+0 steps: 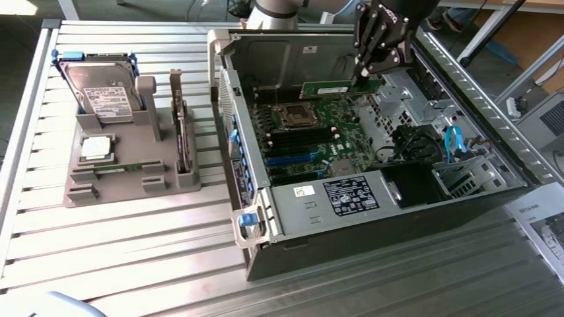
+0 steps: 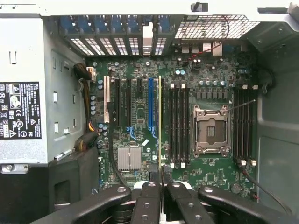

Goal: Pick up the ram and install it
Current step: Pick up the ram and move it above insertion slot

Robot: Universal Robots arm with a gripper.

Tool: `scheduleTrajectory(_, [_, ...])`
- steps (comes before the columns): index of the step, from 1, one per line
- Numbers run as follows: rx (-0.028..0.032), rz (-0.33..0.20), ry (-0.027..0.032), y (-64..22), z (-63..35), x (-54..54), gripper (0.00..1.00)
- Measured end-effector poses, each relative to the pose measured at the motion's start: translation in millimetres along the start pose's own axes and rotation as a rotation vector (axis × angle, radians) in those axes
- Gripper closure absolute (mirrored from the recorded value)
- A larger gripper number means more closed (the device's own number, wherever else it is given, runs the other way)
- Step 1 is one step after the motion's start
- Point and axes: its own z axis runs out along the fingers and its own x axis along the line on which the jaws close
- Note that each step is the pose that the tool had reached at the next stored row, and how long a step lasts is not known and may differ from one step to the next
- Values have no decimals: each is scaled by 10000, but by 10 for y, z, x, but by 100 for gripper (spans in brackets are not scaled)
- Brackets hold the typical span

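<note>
pincer (image 1: 362, 79): clenches ram (image 1: 328, 88) | ram: sits pinched between the fingertips, level, inside open computer case (image 1: 264, 56) | beneath pincer: motherboard (image 2: 140, 112), memory slots (image 2: 177, 126)

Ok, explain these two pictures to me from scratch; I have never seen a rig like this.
The black jointed thing is a robot arm's tool, a clamp with fingers. One picture comes from a camera off the arm, the other from a camera on the arm's wrist, looking past the tool into an open computer case. The tool is shut on the ram, a slim green memory stick, held above the motherboard; from the wrist it shows edge-on. On the slatted table, a grey holder keeps a hard drive, a processor chip and an expansion card.
</note>
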Motion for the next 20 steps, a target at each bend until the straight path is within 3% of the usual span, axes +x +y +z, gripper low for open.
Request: scheduleTrajectory(20, [0,0,0,3,8,-342,88])
